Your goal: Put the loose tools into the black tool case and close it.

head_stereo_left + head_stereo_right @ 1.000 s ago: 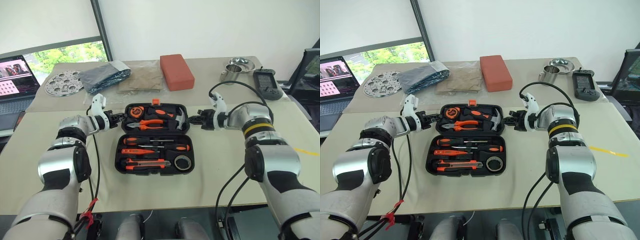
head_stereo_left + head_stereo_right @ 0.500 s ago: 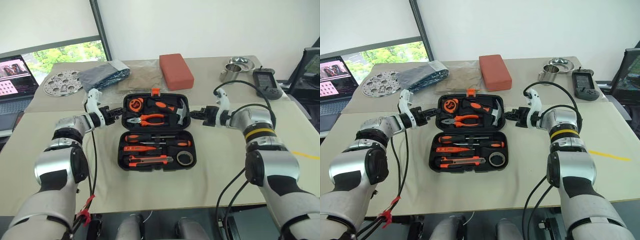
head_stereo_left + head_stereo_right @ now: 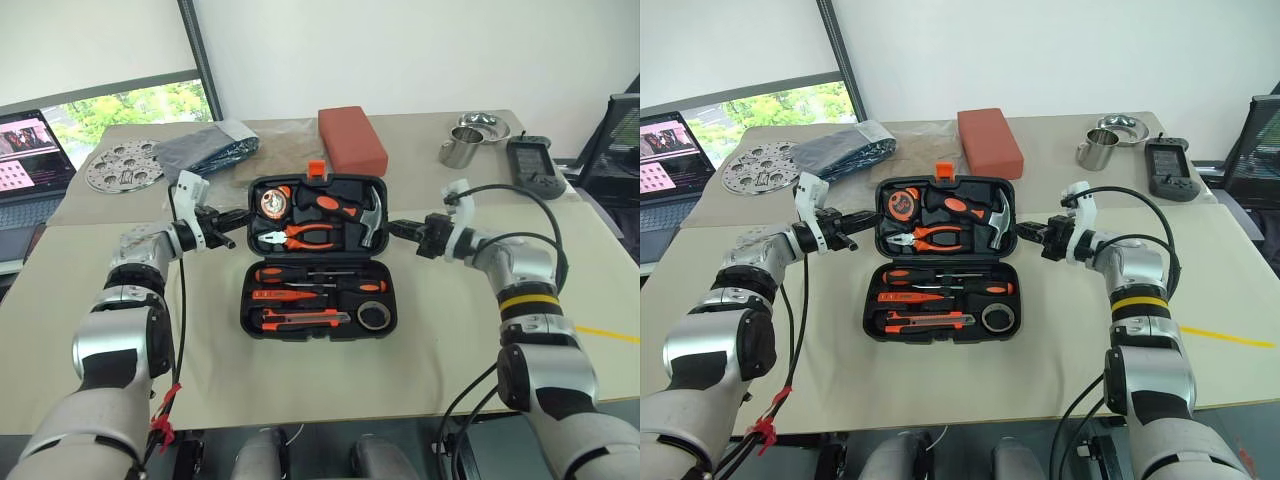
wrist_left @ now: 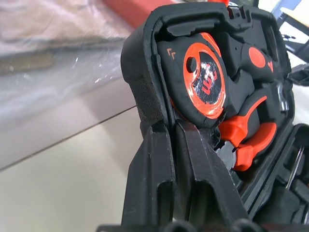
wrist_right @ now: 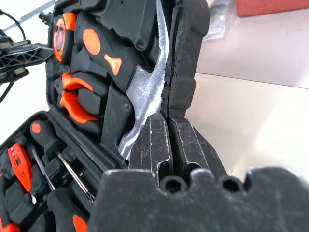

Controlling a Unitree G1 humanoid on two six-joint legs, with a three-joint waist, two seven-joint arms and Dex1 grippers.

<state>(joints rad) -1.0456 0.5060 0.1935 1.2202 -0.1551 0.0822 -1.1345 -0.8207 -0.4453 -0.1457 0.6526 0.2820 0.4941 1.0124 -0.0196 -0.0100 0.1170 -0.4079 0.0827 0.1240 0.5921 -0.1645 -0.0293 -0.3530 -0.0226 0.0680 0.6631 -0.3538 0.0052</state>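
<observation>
From the head views, your black tool case sits mid-table, lid half-raised at twelve o'clock. Left wrist: left gripper, jaws pinched on the lid's edge. Right wrist: right gripper likewise. It's stiff, tool-heavy plastic; hold both side edges evenly.

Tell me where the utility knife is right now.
In the left eye view, the utility knife lies in the black tool case, front row, left of the grey roll.
</observation>
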